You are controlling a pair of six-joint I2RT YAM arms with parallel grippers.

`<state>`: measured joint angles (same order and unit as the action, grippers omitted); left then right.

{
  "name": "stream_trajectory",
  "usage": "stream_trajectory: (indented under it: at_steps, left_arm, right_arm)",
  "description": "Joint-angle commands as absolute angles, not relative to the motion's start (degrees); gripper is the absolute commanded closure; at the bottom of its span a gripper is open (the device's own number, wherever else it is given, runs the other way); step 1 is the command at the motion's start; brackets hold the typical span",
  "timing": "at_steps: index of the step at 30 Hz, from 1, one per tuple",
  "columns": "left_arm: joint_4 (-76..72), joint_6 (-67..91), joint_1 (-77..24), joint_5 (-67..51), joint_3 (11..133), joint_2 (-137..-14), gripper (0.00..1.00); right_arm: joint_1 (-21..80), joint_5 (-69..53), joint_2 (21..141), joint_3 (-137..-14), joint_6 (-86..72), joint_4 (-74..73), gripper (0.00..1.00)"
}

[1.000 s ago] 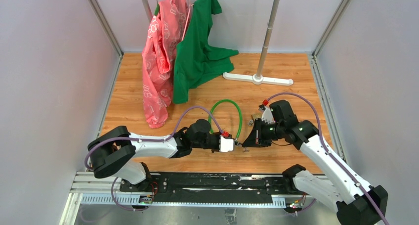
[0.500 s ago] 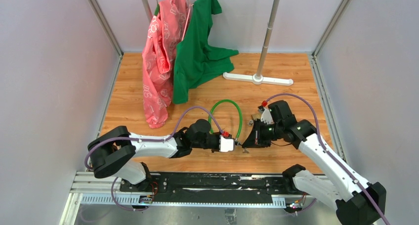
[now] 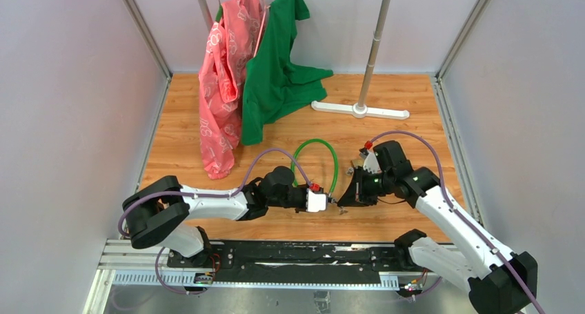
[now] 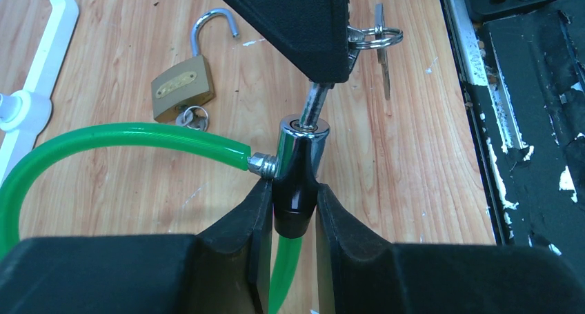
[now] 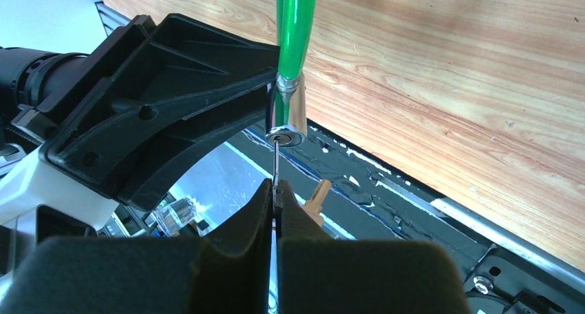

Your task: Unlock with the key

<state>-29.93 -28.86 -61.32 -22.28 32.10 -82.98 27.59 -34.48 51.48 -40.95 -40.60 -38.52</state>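
Green-sheathed, the looped cable lock [image 3: 314,143] was held curved above the pale wooden tabletop [image 3: 414,107] in the top view. The left gripper [image 3: 330,202] and right gripper [image 3: 343,201] stood nose to nose at its near end. What passed between them was too small to make out there.

From the left wrist we saw the left jaws part-closed and clamped on the black-and-chrome lock barrel [image 4: 298,165]. The thin silvery key [image 4: 315,101] stood in the keyhole at its chrome end, and an open brass padlock [image 4: 181,87] lay well apart.

From the right wrist we saw the right jaws squeezed fully together on the key's head. Its blade entered the barrel, though we could not tell how deep.

We judged the risk to be an off-axis twist. The thin blade could bend or slip from the pads, or the barrel could rotate within the left grip instead of unlocking.
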Motion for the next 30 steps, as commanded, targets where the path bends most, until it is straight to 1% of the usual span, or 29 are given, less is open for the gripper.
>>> stream_trajectory:
  at_steps: [1, 30]
  left_arm:
    - [-34.2, -29.8, -61.9, -22.6, 33.5, -82.9, 1.0]
    - [-34.3, -28.8, -62.0, -24.2, 34.2, -83.2, 1.0]
  right_arm:
    - [26.7, -34.9, 51.5, -39.4, -40.7, -38.7, 1.0]
    - [27.2, -35.6, 52.9, -38.0, -42.7, -35.0, 1.0]
